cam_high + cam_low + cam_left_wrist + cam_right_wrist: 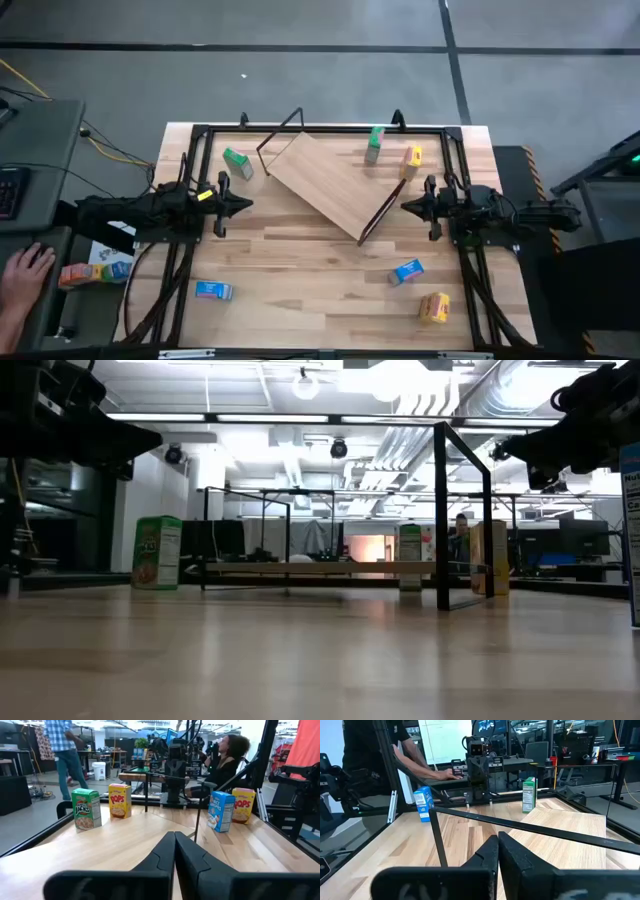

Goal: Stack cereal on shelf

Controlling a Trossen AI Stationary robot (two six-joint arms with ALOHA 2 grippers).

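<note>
Over the striped wooden counter (300,270) both arms reach in level from opposite sides, facing each other across the middle: the left gripper (243,205) sits at the left of the shelf, its fingers (165,855) pressed together on nothing, and the right gripper (408,206) sits at the shelf's right end, fingers (492,852) likewise closed and empty. Between them lies the shelf (325,182), a light-wood board on a thin black wire frame (380,215), turned so its long axis runs diagonally from the far left toward the near right. A black metal frame (200,135) rims the counter. Six cereal boxes are scattered about, none on the shelf: one green box (237,163) just off the shelf's far-left corner, another green box (374,143) near the far edge, and a yellow-orange box (411,160) just beside it toward the right; a blue box (407,271) and a second yellow-orange box (434,307) sit near the front right, well apart from the shelf, and a second blue box (213,291) stands upright at the front left. Off the counter's left edge a person's hand (25,275) rests on a side table, close to a few more small boxes (95,272)
</note>
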